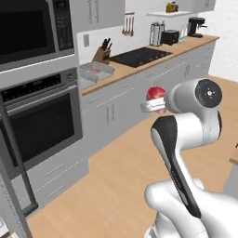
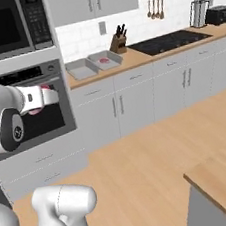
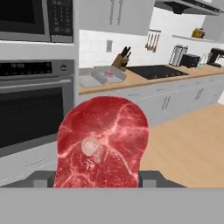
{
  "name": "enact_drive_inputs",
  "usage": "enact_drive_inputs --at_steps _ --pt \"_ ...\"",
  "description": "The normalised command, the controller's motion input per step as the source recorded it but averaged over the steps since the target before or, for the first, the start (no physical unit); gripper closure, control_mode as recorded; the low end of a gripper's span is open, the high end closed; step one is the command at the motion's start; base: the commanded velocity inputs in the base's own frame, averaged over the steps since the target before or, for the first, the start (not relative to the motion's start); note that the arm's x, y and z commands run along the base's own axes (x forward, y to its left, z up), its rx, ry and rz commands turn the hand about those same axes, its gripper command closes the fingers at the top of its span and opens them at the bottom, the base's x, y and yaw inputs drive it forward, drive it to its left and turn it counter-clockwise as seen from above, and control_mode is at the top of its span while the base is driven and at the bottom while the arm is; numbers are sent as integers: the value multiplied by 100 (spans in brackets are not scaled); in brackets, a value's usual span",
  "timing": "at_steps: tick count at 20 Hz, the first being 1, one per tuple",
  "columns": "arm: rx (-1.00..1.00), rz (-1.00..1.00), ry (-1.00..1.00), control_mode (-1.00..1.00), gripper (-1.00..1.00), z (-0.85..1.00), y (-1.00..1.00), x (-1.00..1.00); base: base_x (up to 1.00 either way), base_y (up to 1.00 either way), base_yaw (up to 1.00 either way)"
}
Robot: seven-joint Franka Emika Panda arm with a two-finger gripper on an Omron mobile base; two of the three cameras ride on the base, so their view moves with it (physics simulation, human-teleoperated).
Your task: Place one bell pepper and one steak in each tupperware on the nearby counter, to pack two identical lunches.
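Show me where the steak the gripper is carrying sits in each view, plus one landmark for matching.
Left base view: steak centre-right, beside the arm's round joint.
Right base view: steak far left, before the oven.
Hand view: steak lower centre, large.
Shared landmark: knife block on the counter.

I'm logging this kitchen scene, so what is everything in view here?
steak: one, marbled red, held in the claw, off the counter
tupperware: two, light grey, side by side at the counter's left end; the right one holds something pink, too small to name
counter: one, tan wood, over pale grey cabinets
knife block: one, brown, behind the tupperware
cooktop: one, black, set in the counter
oven: one, steel with dark door, left of the counter
microwave: one, dark, above the oven
coffee maker: one, black, far end of the counter
claw: one, white, shut on the steak
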Motion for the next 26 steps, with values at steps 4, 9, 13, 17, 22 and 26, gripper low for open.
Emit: enact_drive_inputs --at_steps 4,9,13,17,22,26 --pt "0 0 0 100 100 0 0 0 100 -6 13" --pt "0 0 0 100 100 0 0 0 100 -8 17" --pt "0 0 0 100 100 0 0 0 100 -51 19" --pt "0 0 0 100 100 0 0 0 100 -67 20" --pt "0 0 0 100 100 0 0 0 100 -38 34" --pt "0 0 0 100 100 0 0 0 100 -18 48"
